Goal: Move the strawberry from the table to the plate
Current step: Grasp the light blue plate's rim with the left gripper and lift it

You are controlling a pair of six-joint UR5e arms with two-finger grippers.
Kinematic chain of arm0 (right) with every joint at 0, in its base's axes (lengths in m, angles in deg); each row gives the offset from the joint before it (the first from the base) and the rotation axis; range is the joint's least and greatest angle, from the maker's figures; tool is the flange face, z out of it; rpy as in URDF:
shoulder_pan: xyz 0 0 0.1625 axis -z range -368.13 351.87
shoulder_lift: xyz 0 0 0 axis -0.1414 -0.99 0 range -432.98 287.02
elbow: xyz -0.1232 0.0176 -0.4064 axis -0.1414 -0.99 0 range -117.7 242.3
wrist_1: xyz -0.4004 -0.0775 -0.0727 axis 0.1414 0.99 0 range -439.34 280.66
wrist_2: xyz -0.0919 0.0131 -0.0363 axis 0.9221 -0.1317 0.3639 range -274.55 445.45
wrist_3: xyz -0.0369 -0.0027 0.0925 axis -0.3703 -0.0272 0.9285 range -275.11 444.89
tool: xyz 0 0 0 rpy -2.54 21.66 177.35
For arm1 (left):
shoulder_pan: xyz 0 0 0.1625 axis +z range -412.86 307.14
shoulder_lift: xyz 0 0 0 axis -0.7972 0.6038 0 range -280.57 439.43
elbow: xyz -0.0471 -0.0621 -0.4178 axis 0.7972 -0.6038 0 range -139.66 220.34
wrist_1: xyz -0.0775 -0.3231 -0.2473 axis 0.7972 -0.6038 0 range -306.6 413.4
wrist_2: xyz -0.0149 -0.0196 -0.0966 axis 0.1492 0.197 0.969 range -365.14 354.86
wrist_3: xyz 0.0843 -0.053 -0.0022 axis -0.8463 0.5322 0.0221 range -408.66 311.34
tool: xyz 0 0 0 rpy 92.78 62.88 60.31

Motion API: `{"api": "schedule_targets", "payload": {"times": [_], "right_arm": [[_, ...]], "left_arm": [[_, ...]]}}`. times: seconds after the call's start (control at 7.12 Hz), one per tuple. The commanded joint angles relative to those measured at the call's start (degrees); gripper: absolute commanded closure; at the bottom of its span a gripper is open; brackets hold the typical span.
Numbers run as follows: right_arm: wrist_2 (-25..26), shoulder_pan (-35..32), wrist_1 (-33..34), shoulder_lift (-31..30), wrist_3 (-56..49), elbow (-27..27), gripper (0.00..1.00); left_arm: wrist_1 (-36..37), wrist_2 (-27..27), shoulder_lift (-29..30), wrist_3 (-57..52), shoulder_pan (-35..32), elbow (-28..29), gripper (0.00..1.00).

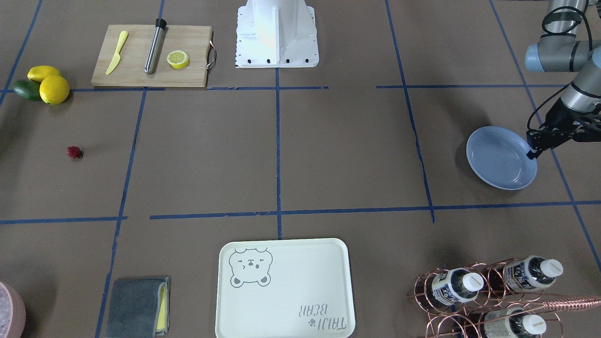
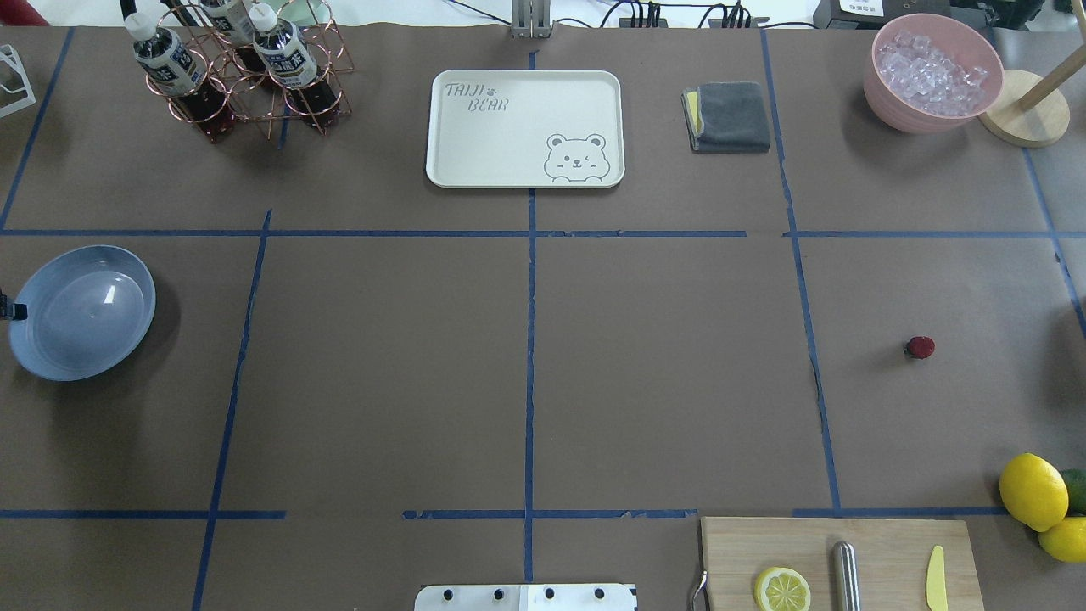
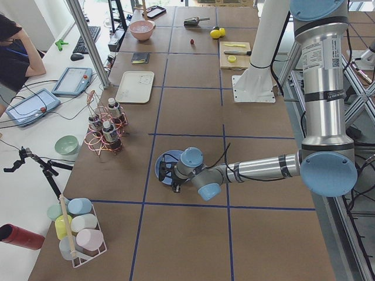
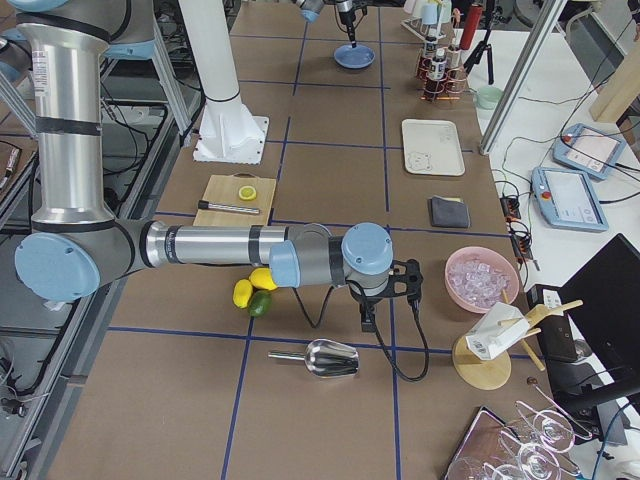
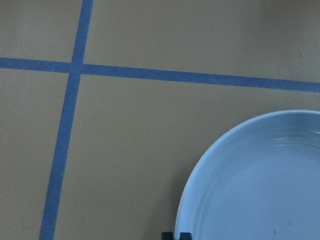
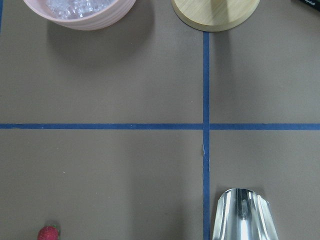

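Observation:
The strawberry [image 1: 74, 152] lies alone on the brown table [image 1: 328, 155], on the robot's right side, and shows as a small dark-red berry [image 2: 919, 346] in the overhead view. It also sits at the bottom left of the right wrist view [image 6: 48, 233]. The pale blue plate [image 1: 500, 158] is at the far left side of the table and looks tilted. My left gripper [image 1: 532, 153] is shut on the plate's rim [image 5: 190, 200]. My right gripper [image 4: 366, 322] shows only in the exterior right view, beyond the lemons, and it is open.
Two lemons [image 1: 54, 89] and a green fruit lie near a cutting board [image 1: 150, 56] holding a knife, a steel rod and a lemon half. A bear tray [image 1: 284, 288], grey cloth [image 2: 730, 117], bottle rack [image 1: 488, 295], ice bowl [image 2: 933, 72] and metal scoop [image 6: 242, 215] stand around.

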Motion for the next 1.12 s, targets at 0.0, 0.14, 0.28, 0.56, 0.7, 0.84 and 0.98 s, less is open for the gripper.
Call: {"api": "schedule_targets", "payload": {"times": [0.0, 0.14, 0.28, 0.56, 0.7, 0.84, 0.98], "right_arm": [[0.00, 0.00, 0.00, -0.06, 0.32, 0.29, 0.00], [-0.09, 0.00, 0.00, -0.06, 0.32, 0.29, 0.00], [0.00, 0.00, 0.00, -0.15, 0.32, 0.29, 0.00], [-0.09, 0.00, 0.00, -0.15, 0.75, 0.29, 0.00], [-0.09, 0.44, -0.09, -0.06, 1.19, 0.38, 0.00], [0.09, 2.01, -1.05, -0.06, 4.59, 1.60, 0.00], [0.18, 5.68, -4.27, -0.06, 13.59, 4.13, 0.00]], "left_arm": [[-0.70, 11.32, -2.26, -0.20, -0.74, -5.25, 1.00], [-0.61, 18.80, -2.70, -0.20, -4.14, -6.50, 1.00], [-0.26, 22.61, -2.18, 0.06, -8.70, -7.21, 1.00], [2.29, 20.65, 2.88, 11.75, -8.57, -10.81, 1.00], [2.47, 18.28, 5.18, 16.37, -5.44, -12.30, 1.00], [2.65, 14.69, 8.77, 25.38, -0.45, -13.18, 1.00], [2.73, 10.48, 11.51, 31.73, 4.13, -14.06, 1.00]]}}
